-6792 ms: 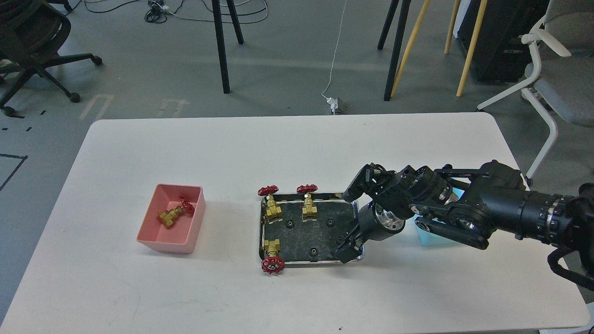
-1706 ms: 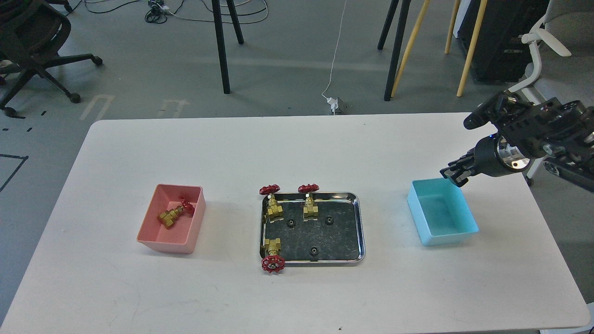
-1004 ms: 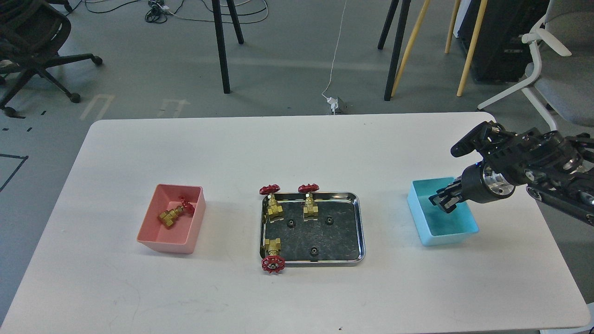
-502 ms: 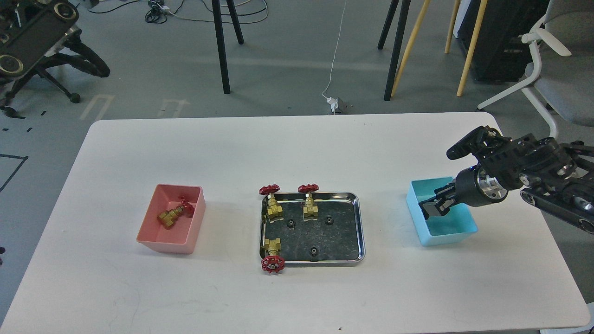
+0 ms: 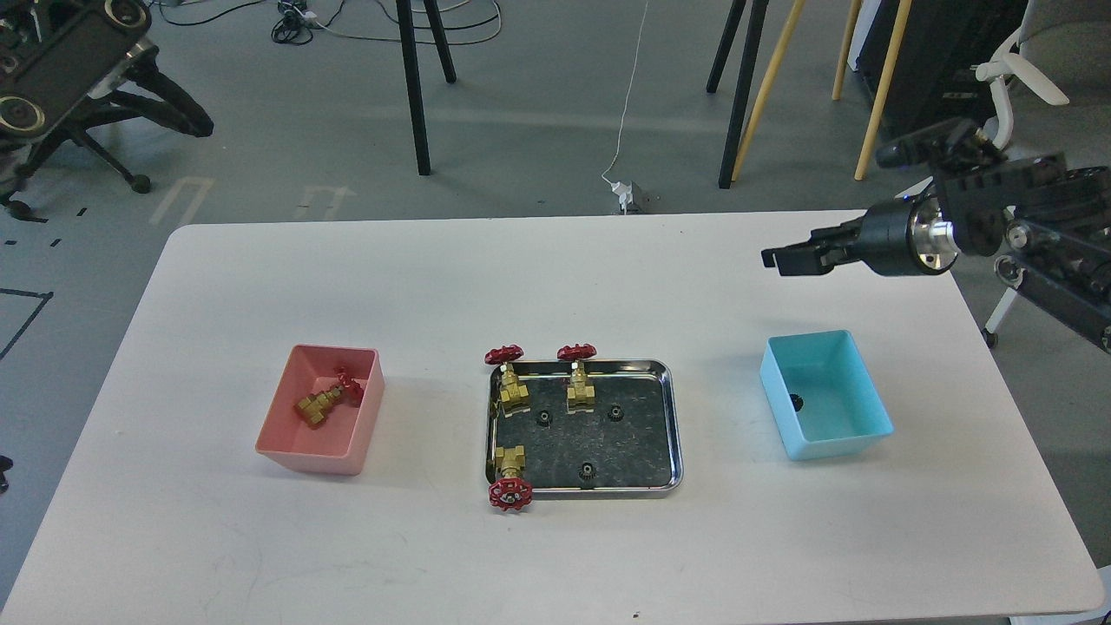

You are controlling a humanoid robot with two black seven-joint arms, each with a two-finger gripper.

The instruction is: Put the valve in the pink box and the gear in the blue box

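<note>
Tiny black toothed gear (image 5: pixel 794 401) on floor of smooth cyan blue box (image 5: pixel 855 432), by left wall. Right gripper (image 5: pixel 771 258) well above table (image 5: pixel 434 278), empty; finger gap indistinct, cannot tell.

- No readable text, label, brand or number anywhere in the head view.
- Only pale painted floor markings (image 5: pixel 181 199) at upper left, not legible as characters.
</note>
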